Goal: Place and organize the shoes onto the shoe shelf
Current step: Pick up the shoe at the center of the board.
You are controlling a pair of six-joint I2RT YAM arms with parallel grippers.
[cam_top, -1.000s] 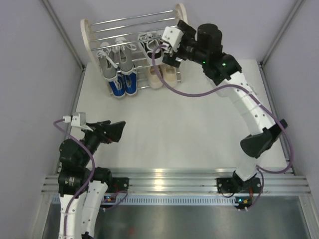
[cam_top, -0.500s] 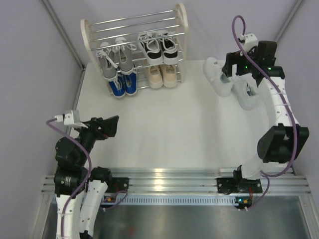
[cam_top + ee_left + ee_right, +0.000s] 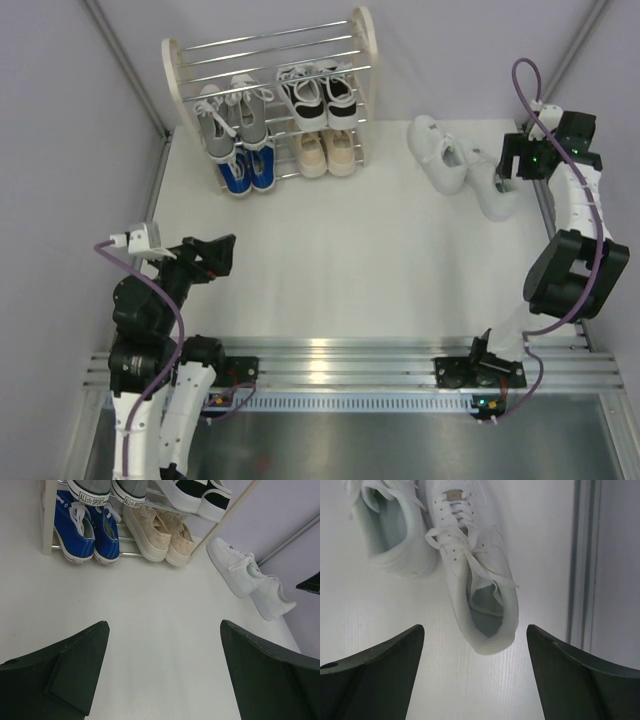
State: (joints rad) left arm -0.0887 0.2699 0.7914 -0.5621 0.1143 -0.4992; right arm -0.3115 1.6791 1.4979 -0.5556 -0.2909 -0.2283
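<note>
Light: bright and even in every view, coming from above.
Shadows: small and soft, beside the white shoes [image 3: 441,155] on the table [image 3: 380,250].
Glare: shiny streaks on the near metal rail [image 3: 330,352] and on the shoe shelf [image 3: 270,45] rods.
Blur: the right gripper [image 3: 475,628] looks soft up close; the shoe past it is soft too.
Hard to see: white shoes almost melt into the white table.

Only legible txt: "ALL SPORT" on heel strips of grey shoes [image 3: 93,492], left-wrist view.
</note>
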